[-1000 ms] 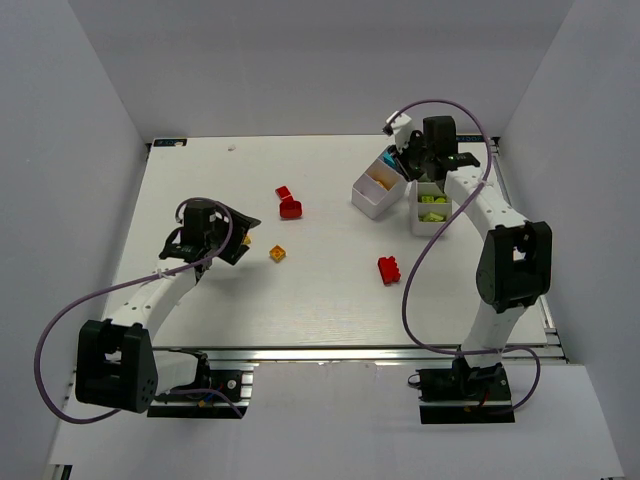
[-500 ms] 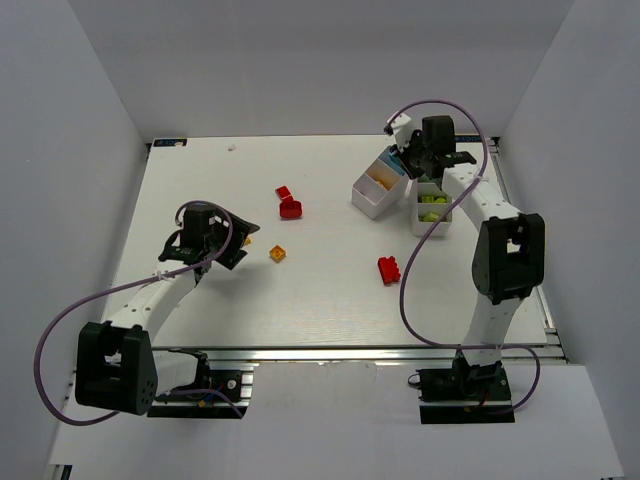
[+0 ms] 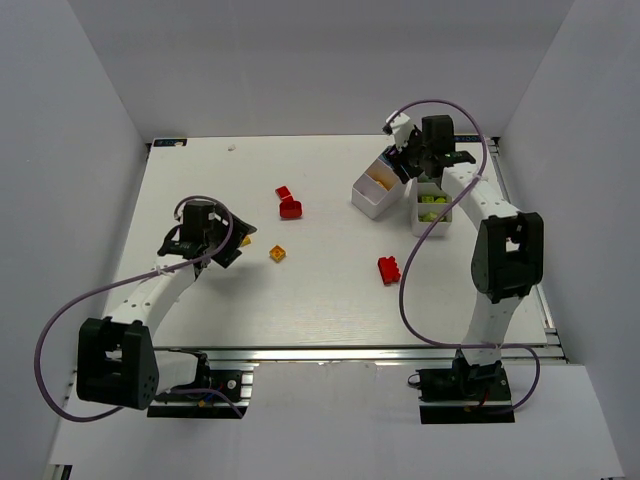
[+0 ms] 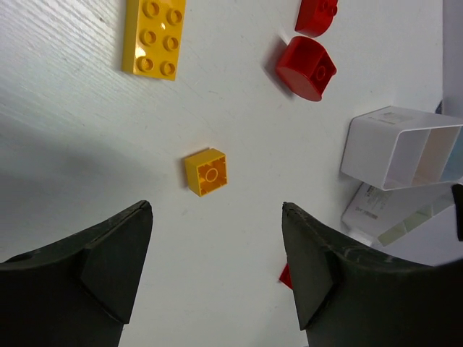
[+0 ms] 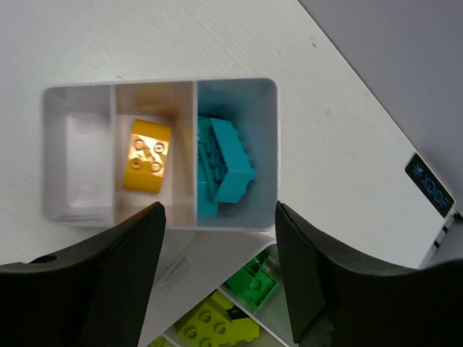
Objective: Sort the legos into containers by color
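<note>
My right gripper (image 3: 408,160) (image 5: 218,210) hovers open and empty over the two white containers at the back right. The nearer container (image 3: 372,205) (image 5: 159,82) has an empty compartment, a yellow lego (image 5: 147,165) in the middle one and cyan legos (image 5: 224,166) in the right one. The second container (image 3: 430,228) holds a green lego (image 5: 253,285) and lime ones (image 5: 217,329). My left gripper (image 3: 226,247) (image 4: 217,210) is open above the table, just short of a small orange-yellow lego (image 3: 277,254) (image 4: 207,172).
A long yellow lego (image 4: 154,37) lies beside the left gripper. Two red rounded legos (image 3: 291,209) (image 4: 307,67) sit mid-table towards the back. A dark red lego (image 3: 388,270) lies nearer the front, right of centre. The white container (image 4: 401,148) shows at the left wrist view's right edge.
The right gripper's jaws have spread wider above the containers, and it has shifted slightly left. The left gripper has edged a little lower and stayed open.
</note>
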Robot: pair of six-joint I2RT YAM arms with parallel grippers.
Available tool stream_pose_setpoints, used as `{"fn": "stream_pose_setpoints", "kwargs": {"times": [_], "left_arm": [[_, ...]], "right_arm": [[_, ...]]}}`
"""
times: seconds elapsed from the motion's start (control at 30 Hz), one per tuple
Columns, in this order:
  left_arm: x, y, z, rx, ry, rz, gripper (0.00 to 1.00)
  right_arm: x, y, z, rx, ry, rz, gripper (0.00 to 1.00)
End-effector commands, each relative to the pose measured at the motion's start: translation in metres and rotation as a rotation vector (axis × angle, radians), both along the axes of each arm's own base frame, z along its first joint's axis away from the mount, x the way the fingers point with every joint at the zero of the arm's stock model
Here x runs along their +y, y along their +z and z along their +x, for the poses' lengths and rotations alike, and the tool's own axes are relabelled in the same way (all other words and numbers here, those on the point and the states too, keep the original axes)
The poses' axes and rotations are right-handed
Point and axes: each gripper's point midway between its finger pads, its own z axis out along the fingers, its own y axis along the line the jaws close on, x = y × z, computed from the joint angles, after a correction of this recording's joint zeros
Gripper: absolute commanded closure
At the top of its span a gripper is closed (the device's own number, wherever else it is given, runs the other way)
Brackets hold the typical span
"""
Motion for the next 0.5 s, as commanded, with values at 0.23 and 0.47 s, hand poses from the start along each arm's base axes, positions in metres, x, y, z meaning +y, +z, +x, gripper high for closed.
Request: {"fn": "stream_pose_setpoints", "kwargs": {"times": [0.23, 0.47], "left_arm": [[0.05, -0.002, 0.024, 0.063, -0.103, 0.431, 0.26], [0.056, -0.042, 0.064, 0.198, -0.225, 0.571, 0.23]], "right_arm": [[0.069, 0.056, -0.136, -0.024, 0.678, 0.216, 0.31], [0.076, 0.052, -0.165, 0.04, 0.683, 0.314, 0.34]]}}
